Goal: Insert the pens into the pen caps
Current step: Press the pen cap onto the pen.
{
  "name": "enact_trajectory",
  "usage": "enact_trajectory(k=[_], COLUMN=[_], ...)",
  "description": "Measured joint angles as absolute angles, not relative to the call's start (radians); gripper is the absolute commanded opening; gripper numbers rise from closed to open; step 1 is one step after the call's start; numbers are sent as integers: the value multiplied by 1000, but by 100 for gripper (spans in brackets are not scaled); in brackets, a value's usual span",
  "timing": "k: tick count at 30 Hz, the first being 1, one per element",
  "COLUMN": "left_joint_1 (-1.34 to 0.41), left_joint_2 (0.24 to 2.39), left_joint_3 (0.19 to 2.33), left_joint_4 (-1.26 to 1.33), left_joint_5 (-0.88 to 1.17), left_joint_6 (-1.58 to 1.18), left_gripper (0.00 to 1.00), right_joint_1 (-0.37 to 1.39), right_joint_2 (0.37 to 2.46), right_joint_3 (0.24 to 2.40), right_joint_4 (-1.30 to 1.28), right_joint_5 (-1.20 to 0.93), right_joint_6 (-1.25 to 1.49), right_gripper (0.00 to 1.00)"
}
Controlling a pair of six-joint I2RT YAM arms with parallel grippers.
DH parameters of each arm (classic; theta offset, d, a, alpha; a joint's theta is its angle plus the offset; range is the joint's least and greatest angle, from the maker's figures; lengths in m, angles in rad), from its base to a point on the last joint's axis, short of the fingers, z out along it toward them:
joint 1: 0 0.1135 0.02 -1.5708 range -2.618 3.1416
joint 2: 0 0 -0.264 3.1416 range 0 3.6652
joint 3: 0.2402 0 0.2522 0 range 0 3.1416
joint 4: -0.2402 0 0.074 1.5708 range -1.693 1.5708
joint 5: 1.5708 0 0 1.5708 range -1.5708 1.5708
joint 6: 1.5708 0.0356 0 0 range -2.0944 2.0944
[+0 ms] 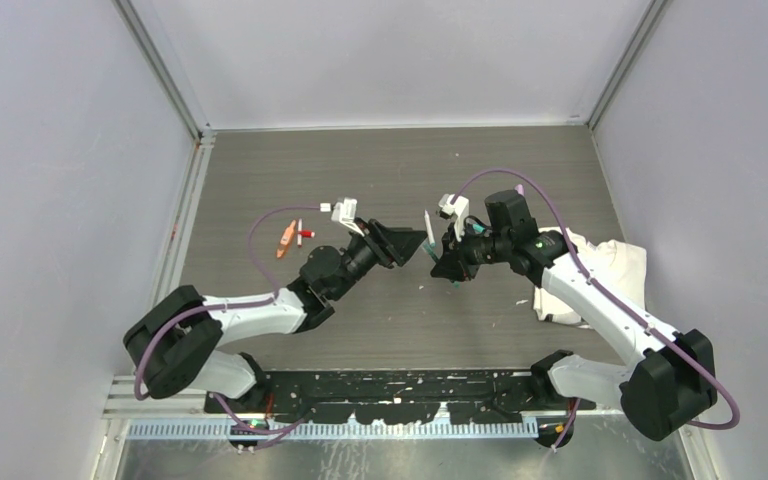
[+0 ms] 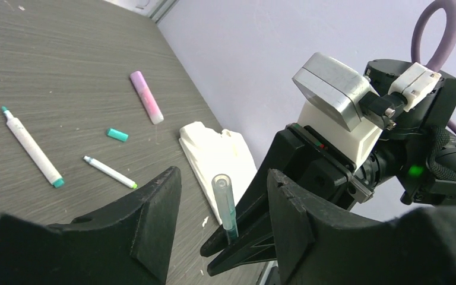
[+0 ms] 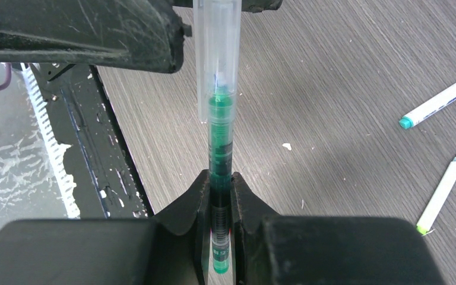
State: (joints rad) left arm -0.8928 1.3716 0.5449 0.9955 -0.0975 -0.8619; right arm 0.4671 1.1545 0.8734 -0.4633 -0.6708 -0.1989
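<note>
Right fingers (image 3: 252,211) tight around green pen (image 3: 219,160)

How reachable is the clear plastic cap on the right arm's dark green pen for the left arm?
Likely yes. The left fingers straddle the clear plastic cap with nothing between; the right fingers clamp the dark green pen lower down, leaving the cap exposed.
</note>
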Motion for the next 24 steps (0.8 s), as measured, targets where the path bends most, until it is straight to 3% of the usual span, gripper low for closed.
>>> enact_trajectory(k=[7, 11, 24], left_joint_1=[-897, -898, -900], left_joint_2=[1416, 1449, 1608], left_joint_3=[550, 550, 557], left_joint_4=[1029, 1052, 1271], left_joint_5=[-91, -74, -17], left_joint_6=[-892, -917, -1007], left_gripper=[39, 2, 1], right_joint_1=[467, 467, 410], right_joint_2=[1155, 1155, 1152], right_joint_3=[873, 873, 861], right_joint_4=[-463, -464, -492], right_joint_5=[-671, -665, -679], right_joint_6=[-198, -190, -131], right_gripper=[1, 1, 1])
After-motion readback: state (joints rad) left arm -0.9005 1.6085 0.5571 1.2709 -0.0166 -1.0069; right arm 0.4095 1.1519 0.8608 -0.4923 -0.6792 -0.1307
